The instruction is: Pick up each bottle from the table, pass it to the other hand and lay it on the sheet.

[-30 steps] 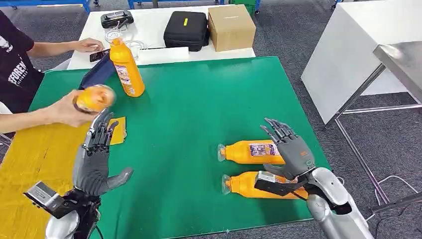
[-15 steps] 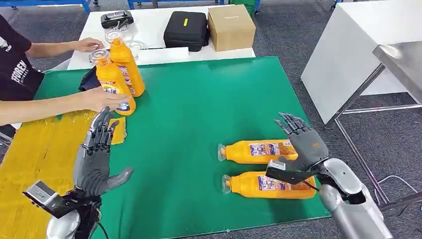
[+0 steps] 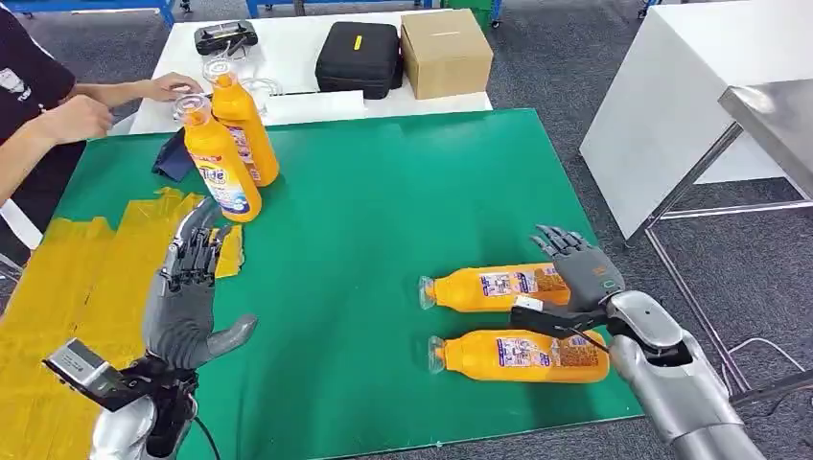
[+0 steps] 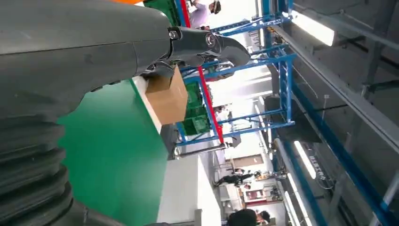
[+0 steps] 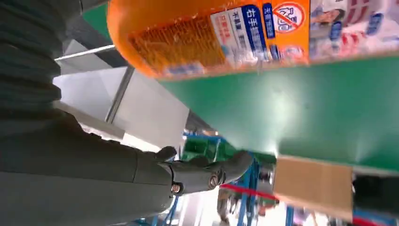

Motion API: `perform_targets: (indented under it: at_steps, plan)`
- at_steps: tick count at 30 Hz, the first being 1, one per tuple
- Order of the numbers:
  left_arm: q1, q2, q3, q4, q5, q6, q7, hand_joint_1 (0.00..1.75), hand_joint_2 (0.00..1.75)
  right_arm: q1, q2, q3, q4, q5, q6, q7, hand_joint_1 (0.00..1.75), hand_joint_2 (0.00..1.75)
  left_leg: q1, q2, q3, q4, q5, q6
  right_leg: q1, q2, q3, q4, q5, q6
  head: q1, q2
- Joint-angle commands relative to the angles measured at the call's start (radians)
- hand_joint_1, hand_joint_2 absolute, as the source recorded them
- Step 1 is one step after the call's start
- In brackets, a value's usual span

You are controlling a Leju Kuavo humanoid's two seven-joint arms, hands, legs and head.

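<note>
Nearest, on the green sheet (image 3: 383, 220): two orange plastic bottles lying flat, the near one (image 3: 518, 356) and the far one (image 3: 494, 288) side by side, caps leftward — seemingly laid down so as not to roll. Just over their bases, the silver-armed right hand (image 3: 575, 273), fingers spread, empty. Opposite, the grey left hand (image 3: 187, 297), released too, raised palm-up as if ready to reach. Farther off, two upright orange bottles (image 3: 216, 172) — waiting within the left hand's reach.
</note>
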Motion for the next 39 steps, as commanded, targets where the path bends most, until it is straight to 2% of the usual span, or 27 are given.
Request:
perform_targets:
  at_steps: [1, 2, 18, 23, 28, 29, 30, 33, 34, 36, 39]
  plan:
    - [-0.056, -0.007, -0.011, 0.078, 0.009, -0.008, 0.002, 0.00, 1.75, -0.158, 0.029, 0.129, 0.262, -0.013, 0.045, -0.014, 0.00, 1.75, 0.001, 0.000, 0.006, 0.000, -0.002, -0.001, 0.001, 0.001, 0.006, -0.001, -0.001, -0.002, 0.000, 0.000]
    - [-0.060, -0.008, -0.012, 0.084, 0.014, -0.009, 0.001, 0.00, 1.75, -0.181, 0.041, 0.143, 0.309, -0.025, 0.047, -0.026, 0.00, 1.75, 0.001, 0.000, 0.004, -0.001, -0.001, -0.001, 0.001, 0.001, 0.004, -0.001, 0.000, -0.001, 0.000, 0.000]
    - [-0.072, -0.013, -0.015, 0.096, 0.027, -0.009, 0.001, 0.00, 1.75, -0.200, 0.059, 0.171, 0.360, -0.044, 0.048, -0.039, 0.00, 1.75, 0.001, -0.001, 0.006, 0.000, -0.003, -0.001, 0.001, 0.001, 0.006, 0.000, -0.001, -0.001, 0.000, 0.000]
    - [-0.084, -0.016, -0.028, 0.116, 0.043, -0.012, 0.003, 0.00, 1.75, -0.257, 0.104, 0.247, 0.476, -0.034, 0.033, -0.053, 0.00, 1.75, 0.001, 0.001, 0.006, 0.000, -0.002, -0.001, 0.001, 0.002, 0.006, -0.001, -0.001, -0.001, 0.000, 0.000]
    - [-0.091, -0.019, -0.034, 0.129, 0.049, -0.014, 0.002, 0.00, 1.75, -0.280, 0.109, 0.307, 0.528, -0.013, 0.034, -0.051, 0.00, 1.75, 0.002, 0.000, 0.006, 0.000, -0.002, -0.001, 0.001, 0.001, 0.006, -0.001, 0.000, -0.001, 0.000, 0.000]
    - [-0.093, -0.019, -0.035, 0.130, 0.050, -0.014, 0.002, 0.00, 1.75, -0.282, 0.110, 0.312, 0.536, -0.011, 0.030, -0.047, 0.45, 1.75, 0.002, -0.001, 0.008, 0.000, -0.002, -0.002, 0.002, 0.000, 0.008, -0.001, -0.001, -0.002, 0.000, 0.000]
    - [-0.092, -0.020, -0.039, 0.127, 0.052, -0.014, 0.002, 0.00, 1.75, -0.286, 0.112, 0.321, 0.551, -0.007, 0.024, -0.037, 1.34, 1.75, 0.001, -0.001, 0.005, -0.001, -0.001, -0.001, 0.001, 0.000, 0.005, -0.001, 0.000, -0.001, 0.000, 0.000]
    - [-0.086, -0.022, -0.046, 0.115, 0.053, -0.014, 0.000, 0.00, 1.75, -0.292, 0.115, 0.338, 0.581, 0.001, 0.024, -0.026, 1.59, 1.75, 0.002, -0.001, 0.006, 0.000, -0.001, -0.001, 0.001, 0.000, 0.006, -0.001, -0.001, -0.001, 0.000, 0.000]
    - [-0.085, -0.022, -0.047, 0.113, 0.052, -0.013, 0.000, 0.00, 1.75, -0.293, 0.116, 0.341, 0.586, 0.002, 0.023, -0.023, 1.59, 1.75, 0.002, -0.002, 0.007, 0.000, -0.002, -0.001, 0.002, 0.000, 0.007, -0.001, -0.001, -0.001, 0.000, 0.000]
    - [-0.082, -0.022, -0.049, 0.111, 0.052, -0.013, 0.000, 0.00, 1.75, -0.290, 0.116, 0.345, 0.594, 0.004, 0.025, -0.020, 1.71, 1.75, 0.001, -0.002, 0.007, 0.000, -0.001, -0.001, 0.001, -0.001, 0.007, -0.001, -0.001, -0.001, 0.000, 0.000]
    - [-0.082, -0.020, -0.054, 0.114, 0.052, -0.016, 0.000, 0.00, 1.75, -0.289, 0.114, 0.352, 0.603, 0.012, 0.019, -0.003, 1.75, 1.75, 0.002, -0.003, 0.009, 0.000, -0.001, -0.001, 0.002, -0.001, 0.009, -0.002, -0.001, -0.001, 0.000, 0.000]
